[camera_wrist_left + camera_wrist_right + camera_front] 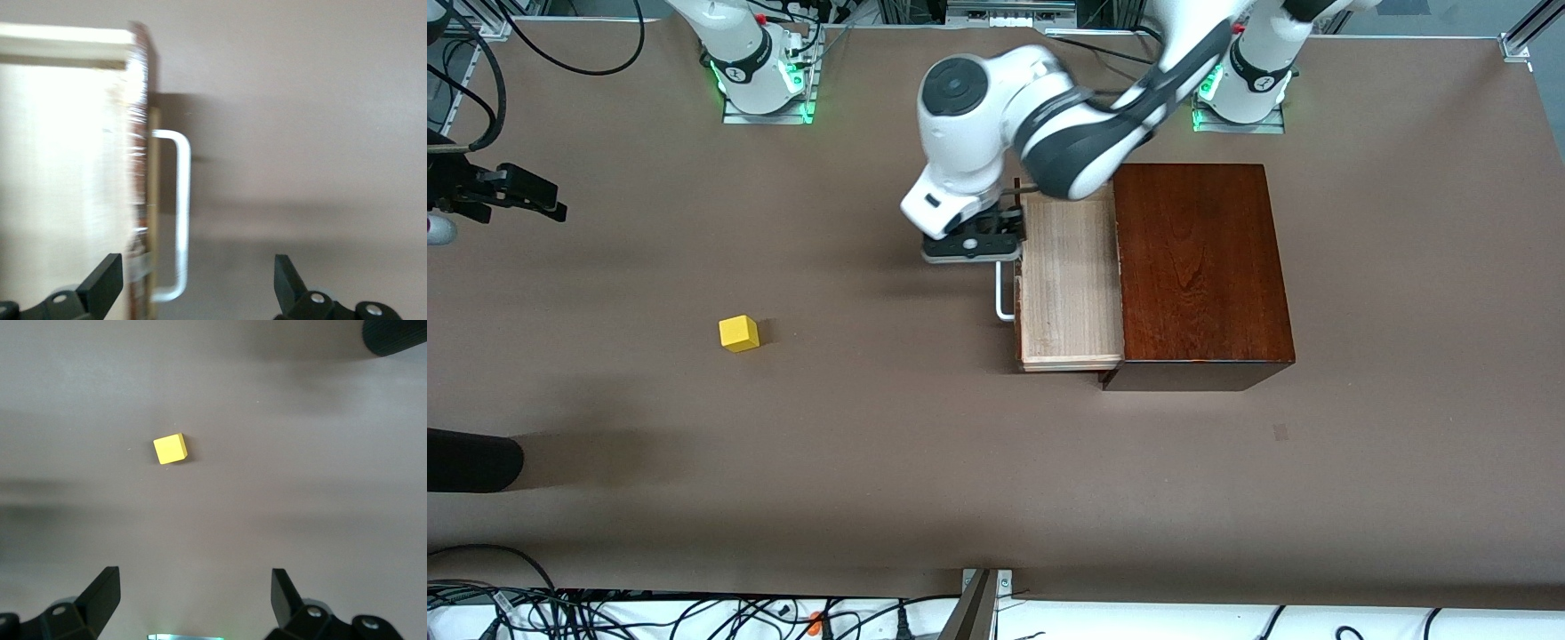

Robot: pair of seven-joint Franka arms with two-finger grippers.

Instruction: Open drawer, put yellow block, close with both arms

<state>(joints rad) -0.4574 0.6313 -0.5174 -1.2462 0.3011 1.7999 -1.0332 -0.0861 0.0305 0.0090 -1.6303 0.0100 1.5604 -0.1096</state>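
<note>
Brown table [996, 498] was seen, cables along edges. Drawer [1069, 284] was pulled partly out of dark box [1202, 267]. Left gripper [193, 287] was held over white handle [179, 213], fingers apart, nothing gripped. Right gripper [195, 600] was held spread and empty above yellow block [170, 449], which lay on table toward right arm's end, well apart from drawer.

The drawer [1069, 283], a pale wood tray with white loop handle [1003, 292], stands pulled open. The small yellow block [739, 333] lies well apart on the table, toward the right arm's end.
</note>
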